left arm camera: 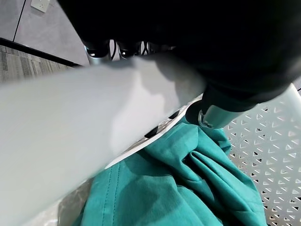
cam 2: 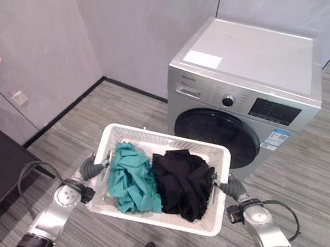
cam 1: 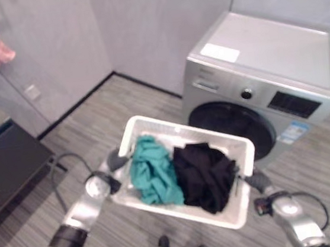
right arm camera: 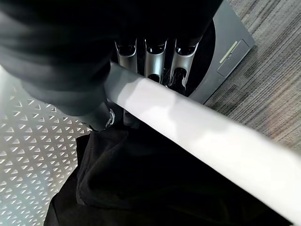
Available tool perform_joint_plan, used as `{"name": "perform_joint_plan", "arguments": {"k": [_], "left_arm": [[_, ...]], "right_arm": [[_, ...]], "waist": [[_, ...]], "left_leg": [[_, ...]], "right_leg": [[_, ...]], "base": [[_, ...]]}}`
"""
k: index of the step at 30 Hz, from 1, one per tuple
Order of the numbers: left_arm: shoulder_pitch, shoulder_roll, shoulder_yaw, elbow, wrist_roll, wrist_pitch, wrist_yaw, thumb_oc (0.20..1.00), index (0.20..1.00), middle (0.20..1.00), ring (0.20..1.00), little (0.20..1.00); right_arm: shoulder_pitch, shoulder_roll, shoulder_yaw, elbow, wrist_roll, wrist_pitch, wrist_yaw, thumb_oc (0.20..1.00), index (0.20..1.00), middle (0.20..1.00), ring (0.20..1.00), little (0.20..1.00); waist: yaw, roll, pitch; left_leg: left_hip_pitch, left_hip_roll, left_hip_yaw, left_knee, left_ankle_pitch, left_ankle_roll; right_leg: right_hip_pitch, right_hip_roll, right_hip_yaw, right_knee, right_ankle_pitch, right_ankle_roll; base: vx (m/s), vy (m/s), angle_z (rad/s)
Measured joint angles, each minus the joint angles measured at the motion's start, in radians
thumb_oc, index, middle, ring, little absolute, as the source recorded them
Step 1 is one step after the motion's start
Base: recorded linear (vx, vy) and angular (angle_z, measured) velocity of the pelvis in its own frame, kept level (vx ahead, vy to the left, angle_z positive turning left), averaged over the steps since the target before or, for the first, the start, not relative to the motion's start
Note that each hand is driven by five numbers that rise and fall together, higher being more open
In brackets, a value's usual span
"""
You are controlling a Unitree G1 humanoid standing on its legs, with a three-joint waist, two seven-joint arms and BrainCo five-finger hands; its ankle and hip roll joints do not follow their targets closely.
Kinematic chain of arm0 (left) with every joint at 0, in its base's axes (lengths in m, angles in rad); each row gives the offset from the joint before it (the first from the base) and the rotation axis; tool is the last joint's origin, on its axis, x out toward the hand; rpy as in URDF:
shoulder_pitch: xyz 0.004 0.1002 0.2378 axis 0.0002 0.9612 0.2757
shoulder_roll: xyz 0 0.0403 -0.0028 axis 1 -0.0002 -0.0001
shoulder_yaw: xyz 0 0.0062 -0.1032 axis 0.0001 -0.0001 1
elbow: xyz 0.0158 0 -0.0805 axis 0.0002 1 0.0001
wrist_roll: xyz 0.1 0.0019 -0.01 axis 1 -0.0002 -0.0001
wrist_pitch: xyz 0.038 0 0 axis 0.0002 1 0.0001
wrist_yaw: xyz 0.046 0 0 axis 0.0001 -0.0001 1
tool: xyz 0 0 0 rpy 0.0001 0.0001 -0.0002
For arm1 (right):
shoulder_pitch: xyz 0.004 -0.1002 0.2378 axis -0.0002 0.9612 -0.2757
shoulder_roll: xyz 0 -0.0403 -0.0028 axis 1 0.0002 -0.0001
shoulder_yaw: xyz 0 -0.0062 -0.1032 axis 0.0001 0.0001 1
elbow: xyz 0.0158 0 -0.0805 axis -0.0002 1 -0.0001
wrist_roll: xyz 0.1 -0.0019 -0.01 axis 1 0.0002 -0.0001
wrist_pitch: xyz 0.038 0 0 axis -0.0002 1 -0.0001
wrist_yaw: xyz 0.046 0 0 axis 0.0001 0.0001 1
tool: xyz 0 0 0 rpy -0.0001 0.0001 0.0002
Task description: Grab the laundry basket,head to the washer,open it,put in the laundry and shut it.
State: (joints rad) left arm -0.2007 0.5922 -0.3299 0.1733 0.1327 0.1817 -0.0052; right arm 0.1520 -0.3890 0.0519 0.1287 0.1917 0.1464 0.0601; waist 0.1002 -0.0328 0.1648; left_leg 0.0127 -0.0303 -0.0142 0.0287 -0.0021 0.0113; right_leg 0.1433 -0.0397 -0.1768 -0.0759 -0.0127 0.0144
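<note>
White laundry basket (cam 2: 213, 154) hangs between left hand (cam 2: 90, 166) and right hand (cam 2: 230, 186), both gripping its rim.

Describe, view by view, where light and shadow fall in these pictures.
Right eye view: even room light, the washer top pale, its door dark. Left wrist view: the left hand shades the laundry basket rim beside it, the rest bright. Right wrist view: the right hand is dark above the bright rim; the black garment shows few folds.
</note>
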Motion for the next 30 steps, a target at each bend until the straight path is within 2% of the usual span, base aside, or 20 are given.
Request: {"name": "perform_joint_plan", "arguments": {"k": [8, 10, 11, 12, 17, 26, 30], "left_arm": [[0.012, -0.002, 0.0, -0.006, 0.0, 0.0, 0.001, 0.2, 0.2, 0.2, 0.2, 0.2], [0.027, -0.013, 0.0, -0.006, 0.0, 0.0, 0.001, 0.2, 0.2, 0.2, 0.2, 0.2], [0.122, -0.058, 0.089, -0.013, -0.05, -0.047, 0.049, 0.2, 0.2, 0.2, 0.2, 0.2], [0.19, -0.108, 0.144, -0.014, -0.077, -0.058, 0.087, 0.2, 0.2, 0.2, 0.2, 0.2], [0.307, -0.137, 0.156, -0.014, -0.098, -0.057, 0.093, 0.2, 0.2, 0.2, 0.2, 0.2], [0.311, -0.141, 0.17, -0.014, -0.099, -0.058, 0.093, 0.2, 0.2, 0.2, 0.2, 0.2], [0.311, -0.139, 0.2, -0.047, -0.099, -0.058, 0.092, 0.2, 0.2, 0.2, 0.2, 0.2]], "right_arm": [[0.006, 0.0, 0.0, 0.0, -0.033, 0.0, 0.003, 0.2, 0.2, 0.2, 0.2, 0.2], [0.025, 0.0, -0.001, 0.0, -0.034, 0.0, 0.005, 0.2, 0.2, 0.2, 0.2, 0.2], [0.014, -0.002, 0.035, 0.027, -0.004, -0.033, 0.003, 0.2, 0.2, 0.2, 0.2, 0.2], [0.006, 0.0, 0.052, 0.024, 0.008, -0.062, 0.002, 0.2, 0.2, 0.2, 0.2, 0.2], [0.023, 0.0, 0.071, 0.048, 0.007, -0.061, 0.0, 0.2, 0.2, 0.2, 0.2, 0.2], [0.013, 0.0, 0.071, 0.03, 0.007, -0.058, -0.001, 0.2, 0.2, 0.2, 0.2, 0.2], [0.025, -0.008, 0.066, -0.056, 0.01, -0.044, -0.007, 0.2, 0.2, 0.2, 0.2, 0.2]], "waist": [[-0.005, 0.0, -0.003], [-0.006, -0.008, -0.015], [-0.036, -0.011, -0.05], [-0.055, -0.008, -0.054], [-0.069, -0.02, -0.046], [-0.07, -0.008, -0.01], [-0.076, -0.003, 0.011]], "left_leg": [[0.007, 0.0, 0.001, -0.013, 0.006, 0.001], [0.037, -0.001, 0.001, -0.047, 0.011, 0.0], [0.002, 0.0, 0.009, -0.06, 0.013, 0.0], [-0.01, 0.0, 0.012, -0.078, 0.027, 0.0], [-0.013, -0.001, 0.018, -0.114, 0.047, 0.005], [0.006, -0.001, 0.02, -0.121, 0.049, 0.005], [0.008, 0.0, 0.022, -0.127, 0.053, 0.003]], "right_leg": [[0.001, -0.001, 0.001, -0.001, 0.001, 0.001], [0.019, -0.001, 0.0, -0.008, -0.003, 0.006], [-0.025, 0.0, 0.016, -0.003, -0.002, 0.005], [-0.049, 0.001, 0.021, -0.005, 0.002, 0.006], [-0.07, 0.0, 0.024, -0.008, 0.004, 0.007], [-0.056, -0.001, 0.026, -0.009, 0.004, 0.008], [-0.057, 0.0, 0.028, -0.009, 0.005, 0.008]], "base": [[-0.01, 0.001, 0.0], [0.03, -0.002, -0.05], [0.03, 0.004, -0.13], [0.03, 0.007, -0.13], [0.02, 0.005, -0.04], [0.01, 0.0, 0.0], [0.0, 0.008, 0.0]]}}
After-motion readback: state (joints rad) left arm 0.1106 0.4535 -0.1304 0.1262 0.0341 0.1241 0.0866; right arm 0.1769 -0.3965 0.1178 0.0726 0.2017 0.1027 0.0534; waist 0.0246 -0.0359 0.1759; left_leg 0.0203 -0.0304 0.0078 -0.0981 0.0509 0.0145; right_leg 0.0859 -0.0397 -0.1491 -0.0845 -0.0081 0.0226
